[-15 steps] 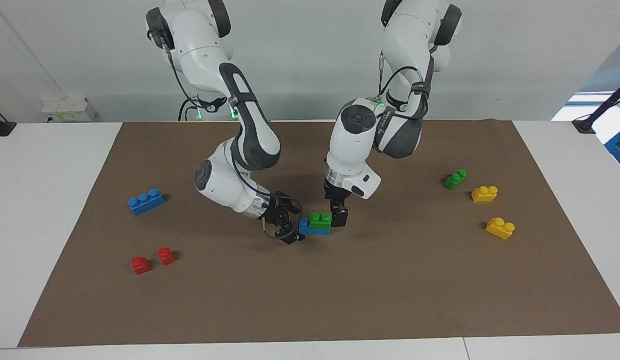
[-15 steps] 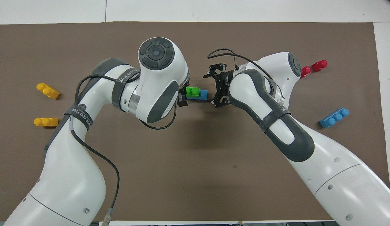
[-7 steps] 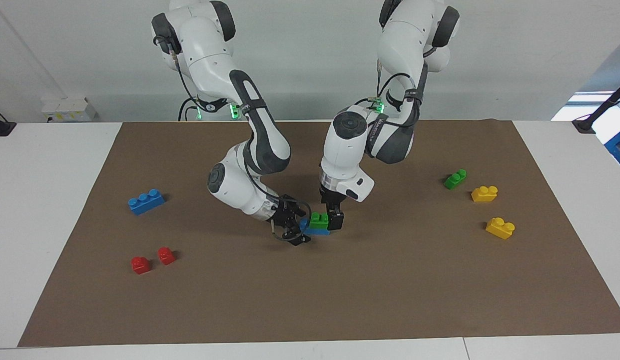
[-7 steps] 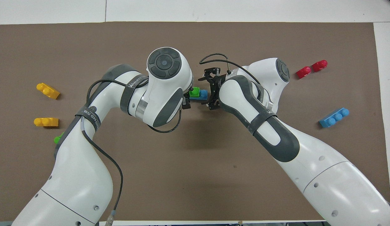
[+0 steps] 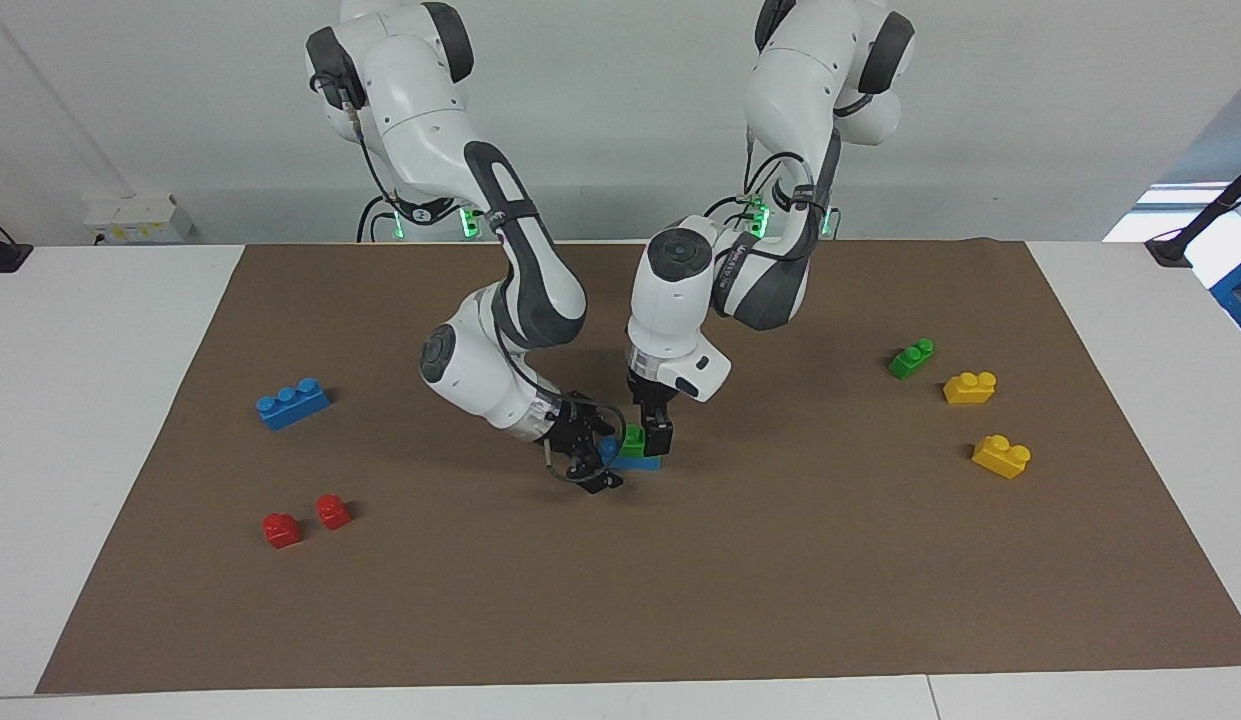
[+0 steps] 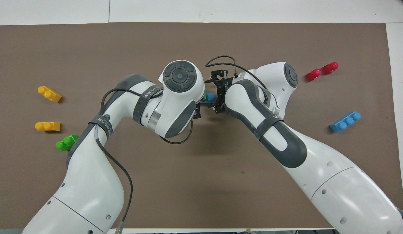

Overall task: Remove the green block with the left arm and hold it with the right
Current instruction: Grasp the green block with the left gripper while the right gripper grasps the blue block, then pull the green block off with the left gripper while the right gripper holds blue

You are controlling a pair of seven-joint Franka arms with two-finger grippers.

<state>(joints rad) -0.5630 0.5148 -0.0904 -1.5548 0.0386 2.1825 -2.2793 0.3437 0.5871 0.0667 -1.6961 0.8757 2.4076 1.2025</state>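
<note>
The bright green block [image 5: 635,438] sits on top of a blue brick [image 5: 644,462] in the middle of the brown mat. My left gripper [image 5: 652,430] is down at the green block, open, with one finger beside its end toward the left arm. My right gripper [image 5: 590,458] is low and open at the blue brick's other end. In the overhead view the left wrist hides most of the left gripper and nearly all of the green block. The blue brick [image 6: 209,97] and the right gripper [image 6: 217,92] show there.
A darker green brick [image 5: 911,357] and two yellow bricks [image 5: 970,387] [image 5: 1001,456] lie toward the left arm's end. A blue three-stud brick [image 5: 293,402] and two red bricks [image 5: 281,529] [image 5: 333,511] lie toward the right arm's end.
The left gripper has come down at the green block. The right gripper has closed in on the blue brick's end. The stack has not moved.
</note>
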